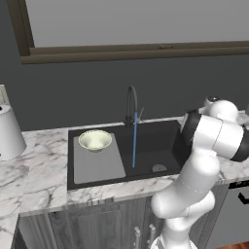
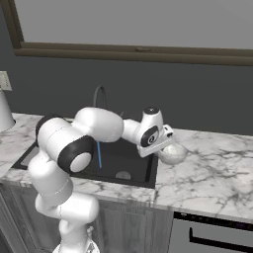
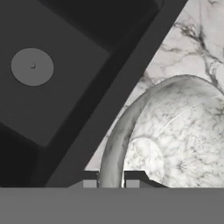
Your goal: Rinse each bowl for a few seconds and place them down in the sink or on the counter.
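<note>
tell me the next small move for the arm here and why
Probably lift the marbled bowl off the counter and swing it toward the running stream. The fingers straddle its rim beside the sink. The cream bowl already sits on the drainboard.

The marbled surface [image 1: 44,175] holds the black sink [image 1: 155,146]. One bowl [image 1: 95,140] sits on the sink's grey drainboard [image 1: 99,165]. A second bowl [image 2: 172,153] rests on the surface just right of the sink, and a white cylinder [image 1: 8,133] stands at far left.

Tall white cylinder [image 1: 9,132] standing at far left, beside small pale wall plate [image 1: 3,94]. Dark grey wall [image 1: 97,87] behind. Long window with dark brown frame [image 1: 141,51] across top. Dark appliance front [image 2: 212,234] at lower right.
</note>
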Motion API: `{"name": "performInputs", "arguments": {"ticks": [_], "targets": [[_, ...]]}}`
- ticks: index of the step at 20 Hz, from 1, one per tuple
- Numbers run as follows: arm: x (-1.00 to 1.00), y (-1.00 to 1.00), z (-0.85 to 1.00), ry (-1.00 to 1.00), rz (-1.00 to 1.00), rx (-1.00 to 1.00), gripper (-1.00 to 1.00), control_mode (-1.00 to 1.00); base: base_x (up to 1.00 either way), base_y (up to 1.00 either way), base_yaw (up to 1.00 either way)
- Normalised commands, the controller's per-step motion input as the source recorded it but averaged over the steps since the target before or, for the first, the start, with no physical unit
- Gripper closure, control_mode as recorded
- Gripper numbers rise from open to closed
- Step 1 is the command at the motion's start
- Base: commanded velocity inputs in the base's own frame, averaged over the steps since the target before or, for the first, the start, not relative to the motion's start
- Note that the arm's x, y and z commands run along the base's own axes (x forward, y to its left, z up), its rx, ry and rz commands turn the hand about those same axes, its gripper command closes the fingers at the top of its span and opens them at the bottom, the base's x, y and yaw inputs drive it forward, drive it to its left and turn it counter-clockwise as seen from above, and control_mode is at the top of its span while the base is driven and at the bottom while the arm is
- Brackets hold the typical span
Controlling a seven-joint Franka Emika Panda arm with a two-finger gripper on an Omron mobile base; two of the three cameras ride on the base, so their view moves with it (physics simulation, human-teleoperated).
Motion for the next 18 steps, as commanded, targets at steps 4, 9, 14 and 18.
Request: {"name": "performInputs", "arguments": {"ticks": [4,9,14,18], "targets": [[0.00,-0.12,-0.29,0.01,-0.09,0.07,1.00,-1.00,0.00,0.00,0.00],[0.00,-0.10,-0.30,0.00,-0.08,0.06,1.00,-1.00,0.00,0.00,0.00],[0.00,-0.07,-0.32,0.00,-0.07,0.06,1.00,-1.00,0.00,0.00,0.00],[0.00,-0.01,-0.35,0.00,-0.06,0.04,-1.00,-1.00,0.00,0.00,0.00]]}}
